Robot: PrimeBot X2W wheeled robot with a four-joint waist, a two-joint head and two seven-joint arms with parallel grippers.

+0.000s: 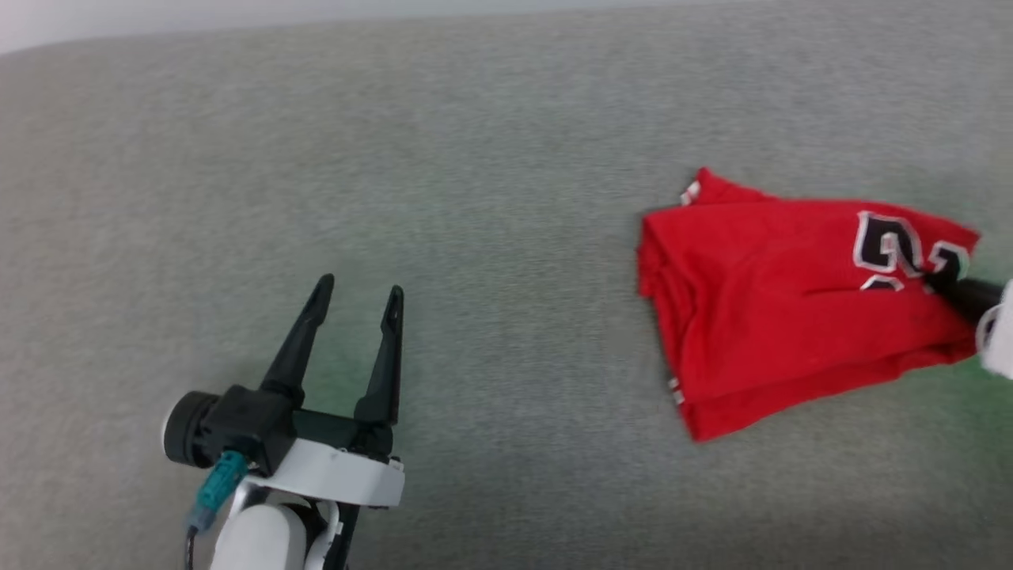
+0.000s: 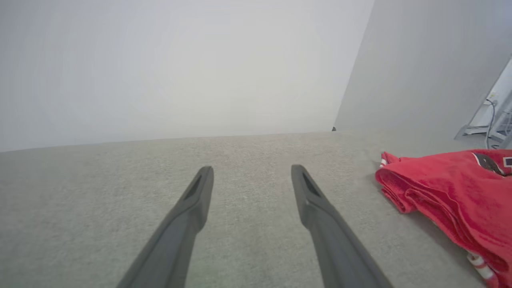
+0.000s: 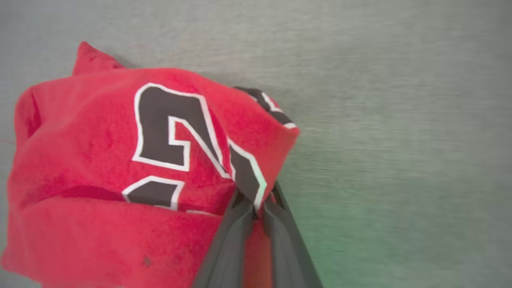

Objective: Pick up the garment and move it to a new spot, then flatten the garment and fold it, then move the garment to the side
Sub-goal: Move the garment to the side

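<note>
The garment is a red jersey with black-and-white lettering, folded into a compact bundle on the right of the grey surface. My right gripper reaches in from the right edge and is shut on the garment's right edge, beside the lettering. The right wrist view shows both dark fingers pinched together on a fold of the garment. My left gripper stands open at the lower left, well apart from the cloth. In the left wrist view its fingers are spread over bare surface, with the garment to the right.
The grey padded surface runs wide to the left and far side of the garment. A pale wall rises behind its far edge, and some white equipment stands at the far right.
</note>
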